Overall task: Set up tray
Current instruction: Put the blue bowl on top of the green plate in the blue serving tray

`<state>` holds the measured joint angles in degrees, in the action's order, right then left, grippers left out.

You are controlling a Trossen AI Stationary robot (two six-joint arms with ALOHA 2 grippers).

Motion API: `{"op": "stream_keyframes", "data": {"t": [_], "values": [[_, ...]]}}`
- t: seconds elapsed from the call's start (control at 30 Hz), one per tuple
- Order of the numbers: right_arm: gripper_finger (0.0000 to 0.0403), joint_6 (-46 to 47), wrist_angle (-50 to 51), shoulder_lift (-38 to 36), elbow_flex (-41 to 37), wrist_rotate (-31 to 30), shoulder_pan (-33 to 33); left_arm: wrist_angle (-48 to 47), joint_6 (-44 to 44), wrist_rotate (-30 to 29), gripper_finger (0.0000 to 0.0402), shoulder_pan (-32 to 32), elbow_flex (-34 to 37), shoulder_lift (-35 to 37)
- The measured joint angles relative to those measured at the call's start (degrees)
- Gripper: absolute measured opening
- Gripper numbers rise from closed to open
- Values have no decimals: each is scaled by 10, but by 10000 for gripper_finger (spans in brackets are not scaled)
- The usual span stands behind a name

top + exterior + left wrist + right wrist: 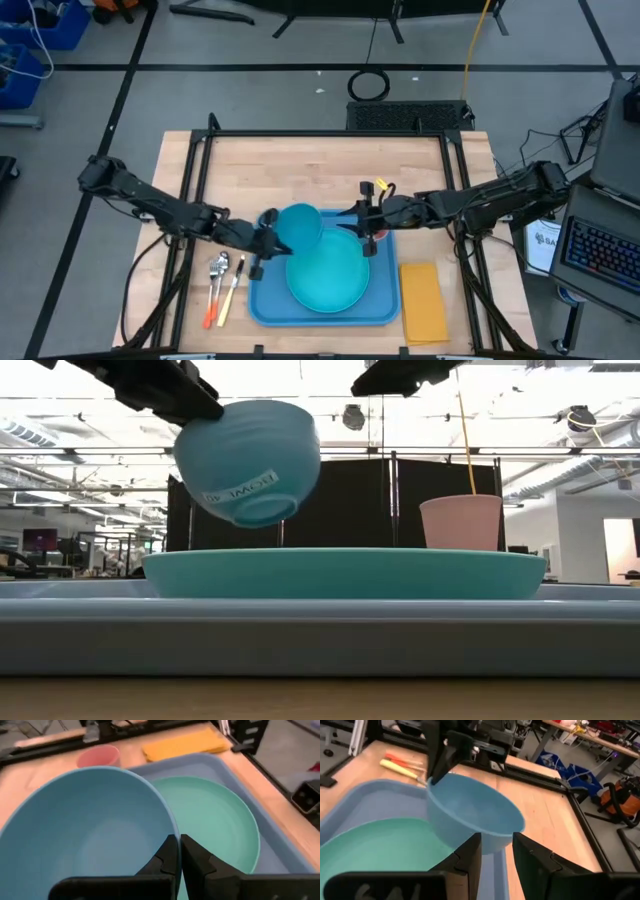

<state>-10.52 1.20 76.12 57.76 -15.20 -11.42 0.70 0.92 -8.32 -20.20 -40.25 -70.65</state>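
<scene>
Tray: large flat rectangular blue plastic tray (262, 305) with rounded corners and a low raised rim, lying at the near middle of my table.
Tray contents: round turquoise plate (328, 272) resting flat inside it, filling most of the floor, and the pink cup.
Bowl: light blue plastic bowl (297, 226), tilted and held in the air over the tray's far left corner, above the plate's edge; a white label shows near its base in the low view.
My left gripper: left gripper (266, 232), fingers closed on the bowl's rim, one inside and one outside.
My right gripper: right gripper (366, 222), over the tray's far edge just beside the bowl, fingers parted with nothing between them.
Cup: pink plastic cup (461, 522), standing upright inside the tray's far right corner.
Napkin: yellow folded cloth napkin (422, 301), flat on the table just right of the tray.
Cutlery: metal fork, spoon and knife with orange and yellow handles (221, 287), side by side just left of the tray.
Surface: light wooden table top (310, 165) in a black metal frame.
Room: grey floor with black tape lines, blue bins at the far left, a keyboard at the right; black curtain and bright ceiling lights behind.
</scene>
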Motion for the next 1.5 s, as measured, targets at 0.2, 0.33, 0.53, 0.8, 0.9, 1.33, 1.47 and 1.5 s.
{"op": "stream_keyframes", "data": {"t": [0.2, 0.33, 0.53, 0.8, 0.9, 1.33, 1.47, 1.5], "values": [[100, 0, 7, 0, 0, 0, 0, -1, 6, 36, 7, -6, -44, -67], [100, 0, 8, 0, 0, 0, 0, -3, 14, 56, 7, -6, -69, -106], [100, 0, 9, 0, 0, 0, 0, -14, 20, 69, 7, -10, -103, -155], [100, 0, 8, 0, 0, 0, 0, -13, 25, 70, 6, -22, -134, -204], [100, 0, 8, 0, 0, 0, 0, -5, 30, 88, 6, -25, -141, -221], [100, 0, 11, 0, 0, 0, 0, -12, 39, 92, 6, -40, -186, -284], [100, 0, 12, 0, 0, 0, 0, -22, 39, 80, 6, -39, -187, -286], [100, 0, 12, 0, 0, 0, 0, -21, 39, 80, 6, -39, -187, -286]]}}
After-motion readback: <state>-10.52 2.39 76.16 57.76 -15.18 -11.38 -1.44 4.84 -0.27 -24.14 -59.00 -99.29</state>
